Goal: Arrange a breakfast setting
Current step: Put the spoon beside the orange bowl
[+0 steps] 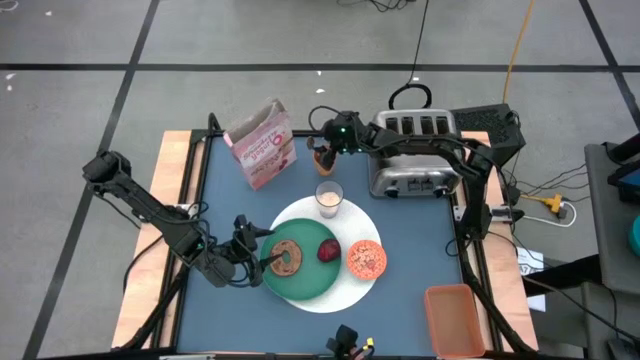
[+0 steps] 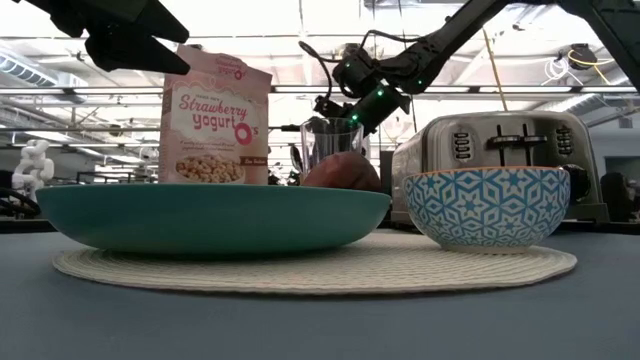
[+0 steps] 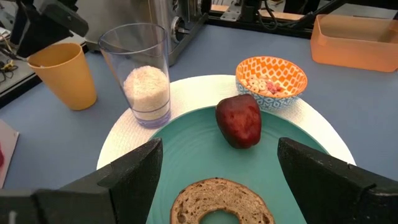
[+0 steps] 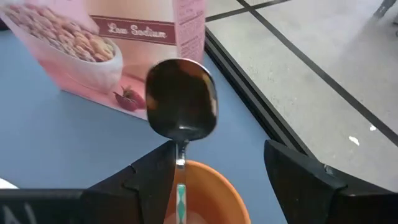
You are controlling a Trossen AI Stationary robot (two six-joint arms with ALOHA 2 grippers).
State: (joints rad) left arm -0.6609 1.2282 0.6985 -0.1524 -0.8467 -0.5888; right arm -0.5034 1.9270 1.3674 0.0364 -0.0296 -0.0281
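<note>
A green plate [image 1: 312,282] lies on the white round mat [image 1: 345,297] and carries a bagel [image 1: 288,257] and a dark red fruit [image 1: 328,250]. The patterned bowl [image 1: 366,259] and the milk glass [image 1: 329,198] also stand on the mat. My left gripper [image 3: 219,144] hovers open at the plate's left rim, one finger on each side of the bagel [image 3: 221,202]. My right gripper [image 4: 217,155] is open over the orange cup [image 4: 205,193]. The metal spoon [image 4: 181,102] stands in the cup, bowl end up. The pink cereal box [image 1: 262,145] stands far left. My right gripper's fingers stand on either side of the spoon's upright handle [image 4: 180,163], coming slanting down from the table's right. The handle runs close beside one finger [image 4: 155,171]; I cannot tell whether it touches. The spoon's lower end is in the cup.
The silver toaster [image 1: 415,155] stands at the far right, under my right arm. An orange bin [image 1: 452,318] sits at the near right corner. Blue table shows between the cereal box and the plate.
</note>
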